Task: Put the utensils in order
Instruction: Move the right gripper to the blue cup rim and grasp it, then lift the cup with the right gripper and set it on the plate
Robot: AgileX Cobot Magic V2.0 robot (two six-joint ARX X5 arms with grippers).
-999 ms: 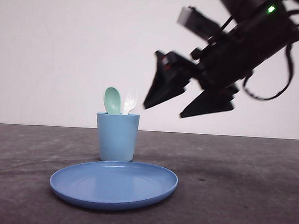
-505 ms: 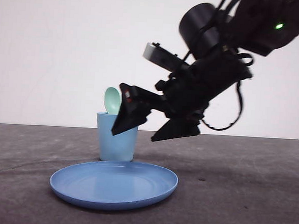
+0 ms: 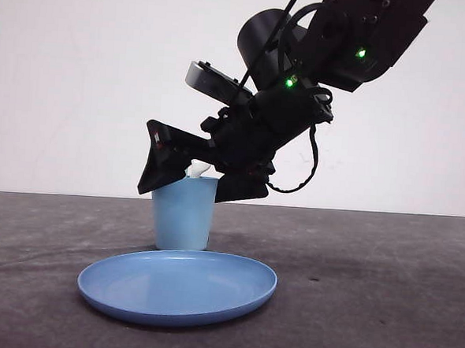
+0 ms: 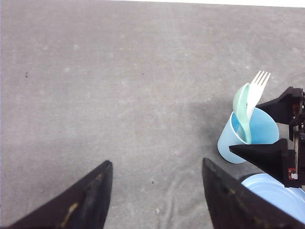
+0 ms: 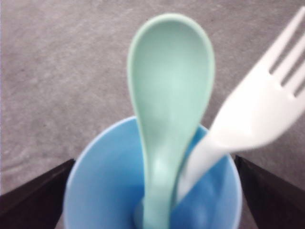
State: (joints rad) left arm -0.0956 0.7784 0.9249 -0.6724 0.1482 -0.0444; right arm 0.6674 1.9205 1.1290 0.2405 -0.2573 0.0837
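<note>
Mint-green plastic spoon [image 5: 167,114] standing bowl-up inside the light blue cup [image 3: 183,212], handle down in the cup. White plastic fork [image 5: 259,112] in the same cup, just beside the spoon and touching it low down, tines up and leaning away from it. In the left wrist view, both again: spoon [image 4: 242,112] and fork [image 4: 256,93] rising above the cup [image 4: 248,138] rim. In the front view, just a scrap of white fork [image 3: 196,169] visible above the cup, between the black fingers.

No brand, label or readable writing anywhere on utensils, cup or plate.

Right gripper [image 3: 191,177] down over the cup, jaws spread wide, one finger on each side of the cup mouth and the utensil heads between them; not clamped on either utensil. Same fingers flanking the cup in the left wrist view [image 4: 274,131], and as dark wedges beside the cup [image 5: 152,191] in the right wrist view. Green lights lit on the right arm above the cup.

Left gripper [image 4: 155,195] well apart from the cup, hanging over bare table, jaws parted, nothing between them.

Round blue plate [image 3: 177,286] just in front of the cup, nothing on it. Dark grey textured table [image 3: 367,293] under everything; plain white wall behind the cup.
</note>
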